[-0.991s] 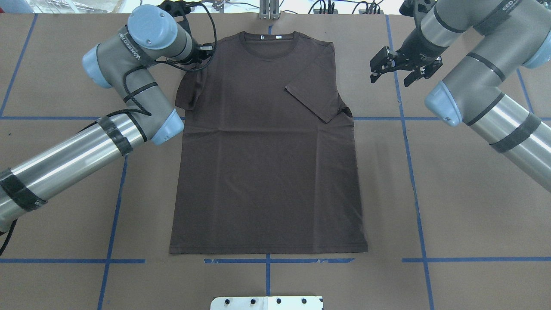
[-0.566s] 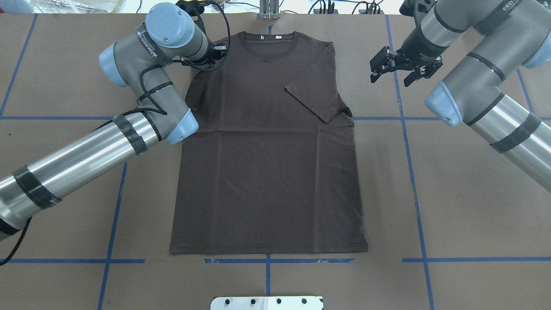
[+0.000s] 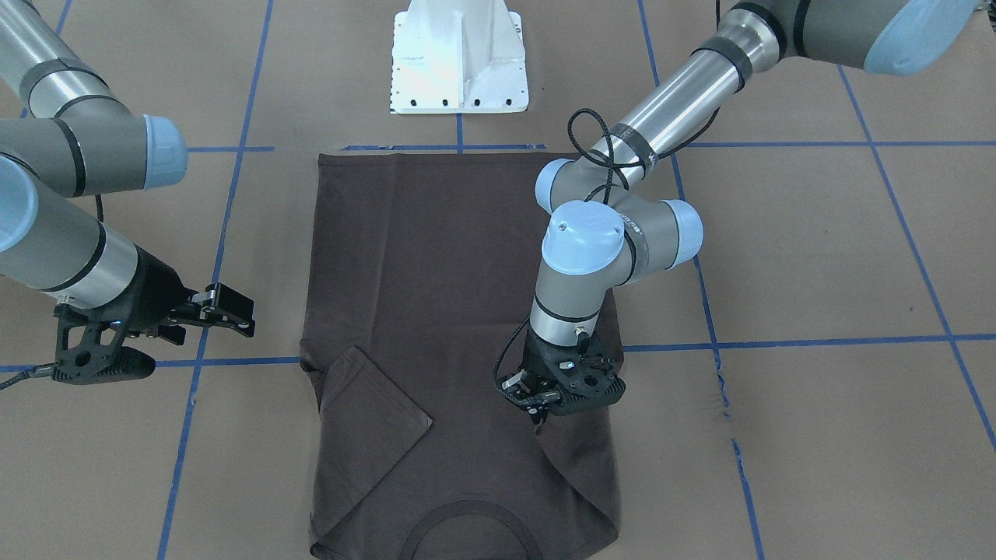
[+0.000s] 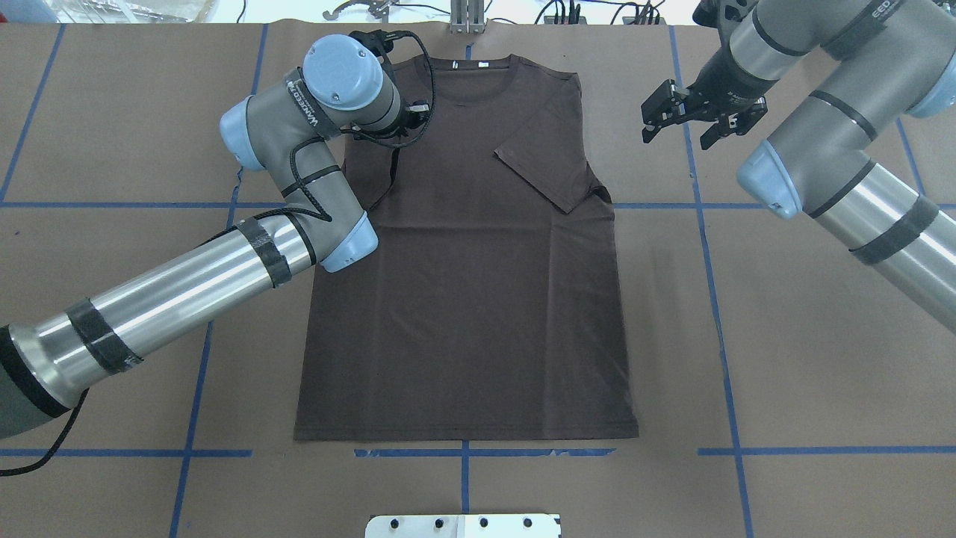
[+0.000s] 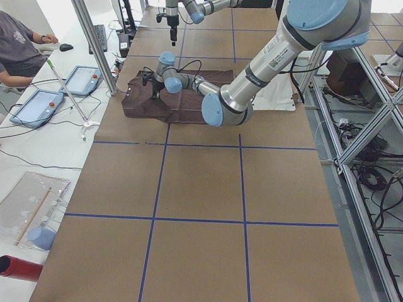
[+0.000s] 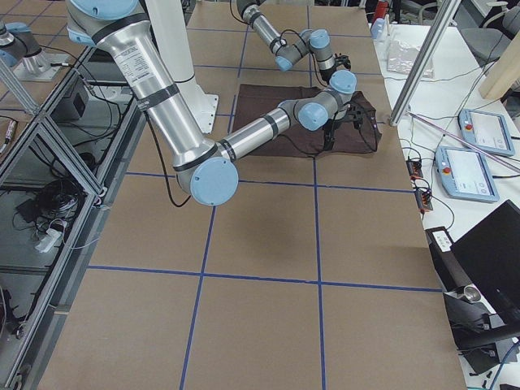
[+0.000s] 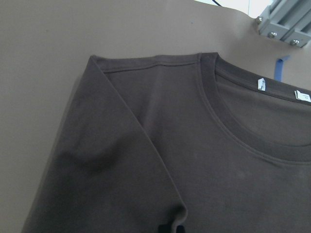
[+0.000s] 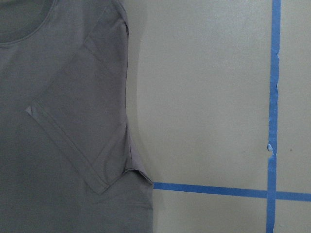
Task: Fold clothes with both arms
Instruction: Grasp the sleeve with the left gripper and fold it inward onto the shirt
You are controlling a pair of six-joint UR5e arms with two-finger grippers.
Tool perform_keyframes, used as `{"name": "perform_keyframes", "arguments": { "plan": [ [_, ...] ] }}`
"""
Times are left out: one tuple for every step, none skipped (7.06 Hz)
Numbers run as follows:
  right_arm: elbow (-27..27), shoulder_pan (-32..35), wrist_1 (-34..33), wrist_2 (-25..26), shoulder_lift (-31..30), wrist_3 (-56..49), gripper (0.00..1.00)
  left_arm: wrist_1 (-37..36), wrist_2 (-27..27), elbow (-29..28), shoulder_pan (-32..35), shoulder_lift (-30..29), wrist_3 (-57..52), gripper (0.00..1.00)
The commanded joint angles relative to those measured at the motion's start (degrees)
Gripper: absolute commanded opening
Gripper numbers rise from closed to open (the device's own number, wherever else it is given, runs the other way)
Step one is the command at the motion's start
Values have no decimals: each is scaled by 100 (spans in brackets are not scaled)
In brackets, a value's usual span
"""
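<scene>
Spread flat on the brown paper-covered table (image 4: 821, 336) with blue tape lines: a dark brown-grey short-sleeved T-shirt (image 4: 463, 299) of thin soft cloth, ribbed round collar (image 4: 467, 76) at the edge far from the robot, hem nearest its base. Already folded inward, lying across the chest: the right sleeve (image 4: 549, 161). Low over the shirt's left shoulder, the black two-finger left gripper (image 3: 541, 411), jaws pressed together on the left sleeve (image 7: 97, 184), that cloth pulled in over the chest. Off the cloth, above bare table near the right shoulder, the black two-finger right gripper (image 4: 678, 138), jaws spread wide, gripping nothing.
</scene>
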State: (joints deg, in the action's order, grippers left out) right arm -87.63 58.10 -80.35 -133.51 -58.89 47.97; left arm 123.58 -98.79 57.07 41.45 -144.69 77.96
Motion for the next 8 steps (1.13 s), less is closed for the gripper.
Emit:
{"name": "perform_keyframes", "arguments": {
  "plan": [
    [9, 0, -7, 0, 0, -15, 100, 8, 0, -3, -49, -50, 0, 0],
    [9, 0, 2, 0, 0, -15, 100, 52, 0, -11, -58, -42, -8, 29],
    [9, -9, 2, 0, -8, -15, 100, 235, 9, -55, -145, -16, -69, 99],
    [9, -17, 2, 0, -17, -15, 100, 393, 0, -47, -154, -15, -44, 100],
    [-17, -26, 19, 9, -35, -7, 100, 386, -43, 32, -146, -24, -96, 100],
    [-105, -52, 45, 183, -87, 167, 100, 325, -392, 215, -128, 45, -140, 100],
    [-515, -322, 63, 429, -375, 500, 100, 168, -752, 591, -128, 238, -158, 100],
    [-1180, -734, 89, 866, -900, 825, 100, -373, -817, 1569, -119, 805, -349, 100]
  ]
}}
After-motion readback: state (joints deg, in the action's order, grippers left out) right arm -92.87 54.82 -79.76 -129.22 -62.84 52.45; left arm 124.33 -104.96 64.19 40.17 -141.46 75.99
